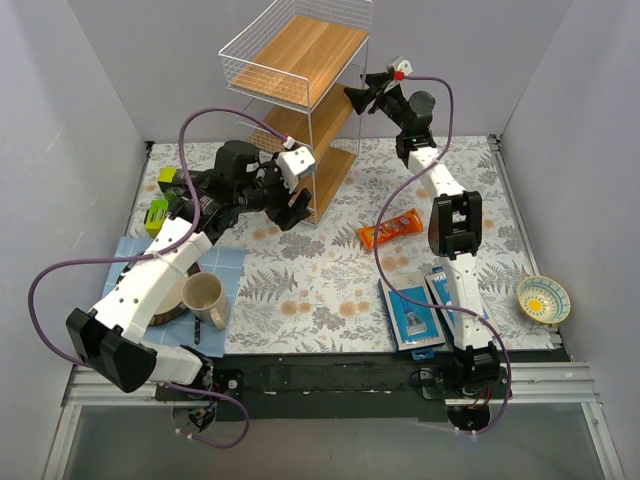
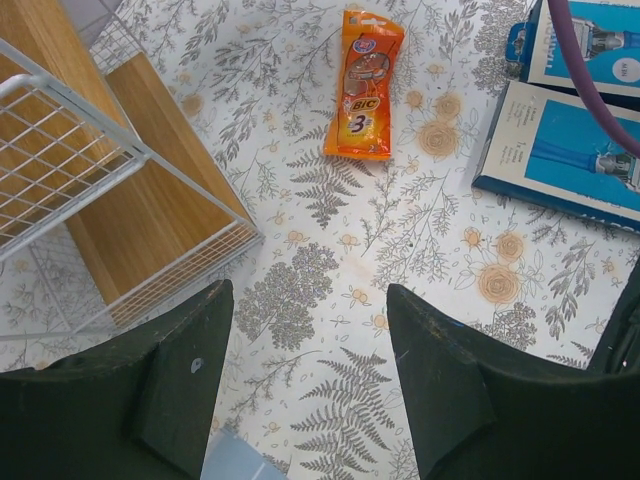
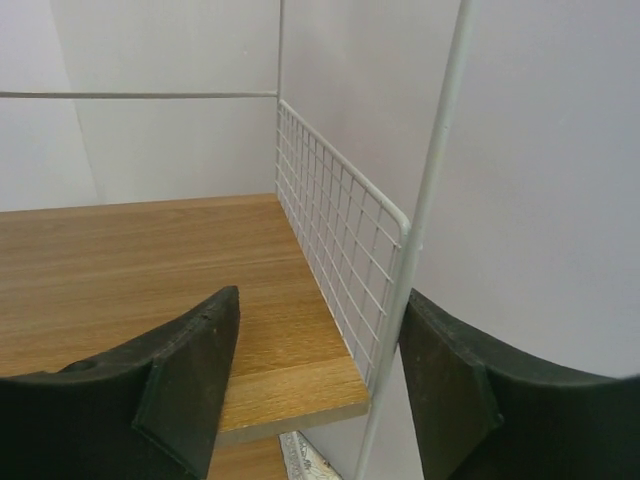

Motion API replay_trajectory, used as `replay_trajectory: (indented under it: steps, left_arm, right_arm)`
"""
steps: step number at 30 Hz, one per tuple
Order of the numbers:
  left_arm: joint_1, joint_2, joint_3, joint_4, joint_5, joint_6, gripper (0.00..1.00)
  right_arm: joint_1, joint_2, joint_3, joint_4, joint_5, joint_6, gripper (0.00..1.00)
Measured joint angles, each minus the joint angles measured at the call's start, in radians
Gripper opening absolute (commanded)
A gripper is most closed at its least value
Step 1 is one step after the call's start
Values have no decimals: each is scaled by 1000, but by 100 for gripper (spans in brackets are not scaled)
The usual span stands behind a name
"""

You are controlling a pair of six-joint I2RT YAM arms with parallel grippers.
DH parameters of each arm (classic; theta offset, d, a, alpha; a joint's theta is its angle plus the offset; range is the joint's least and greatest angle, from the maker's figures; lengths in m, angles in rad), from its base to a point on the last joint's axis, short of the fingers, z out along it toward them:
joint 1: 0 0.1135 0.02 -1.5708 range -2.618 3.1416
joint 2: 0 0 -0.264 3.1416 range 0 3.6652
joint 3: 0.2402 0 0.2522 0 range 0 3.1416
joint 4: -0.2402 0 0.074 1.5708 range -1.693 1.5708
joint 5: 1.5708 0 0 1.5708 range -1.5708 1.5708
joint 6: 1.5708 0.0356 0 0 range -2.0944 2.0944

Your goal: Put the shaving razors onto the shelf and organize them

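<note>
Two blue razor packs (image 1: 412, 315) (image 1: 447, 296) lie flat side by side on the floral cloth at the front right, partly under my right arm. They also show in the left wrist view (image 2: 565, 150) (image 2: 590, 45) at the upper right. The shelf (image 1: 300, 60), white wire with wooden boards, stands at the back centre. My left gripper (image 1: 293, 210) is open and empty, high beside the shelf; its jaws (image 2: 310, 290) frame bare cloth. My right gripper (image 1: 362, 92) is open and empty at the shelf's right side; its jaws (image 3: 320, 295) straddle a corner post (image 3: 420, 230) and board edge (image 3: 150, 270).
An orange Bic packet (image 1: 392, 228) lies mid-table, also in the left wrist view (image 2: 365, 85). A cream mug (image 1: 205, 297) stands on a blue cloth (image 1: 230, 262) at front left. Green items (image 1: 165, 195) sit far left. A patterned bowl (image 1: 543, 298) sits at front right.
</note>
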Motion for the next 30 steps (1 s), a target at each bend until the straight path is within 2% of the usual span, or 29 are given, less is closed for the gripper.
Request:
replay_trajectory:
  steps: [3,7,11,15,18,23,26,28,30]
  left_arm:
    - [-6,3,0,1,-26,-2,62]
    - [-7,4,-8,25,-81,-10,61]
    - [-7,-1,-48,60,-152,-25,59]
    - [-7,-14,-101,73,-230,-34,57]
    - [-6,-30,-135,88,-280,-35,55]
    - [0,-72,-178,113,-357,-51,46]
    - [32,-96,-199,146,-420,-93,41]
    - [79,-106,-207,174,-455,-118,36]
    - [130,-113,-211,198,-473,-137,32]
  right_arm:
    - [-3,5,3,12,-5,-13,56]
    - [-10,5,3,26,-21,-23,51]
    - [-15,5,-10,53,-34,-40,50]
    - [-15,5,-19,71,-41,-64,39]
    - [-16,5,-28,90,-59,-71,36]
    - [-16,-48,-114,121,-99,-58,33]
    - [-14,-87,-163,119,-126,-52,28]
    - [-13,-101,-175,104,-140,-52,2]
    - [-11,-115,-187,88,-151,-43,1]
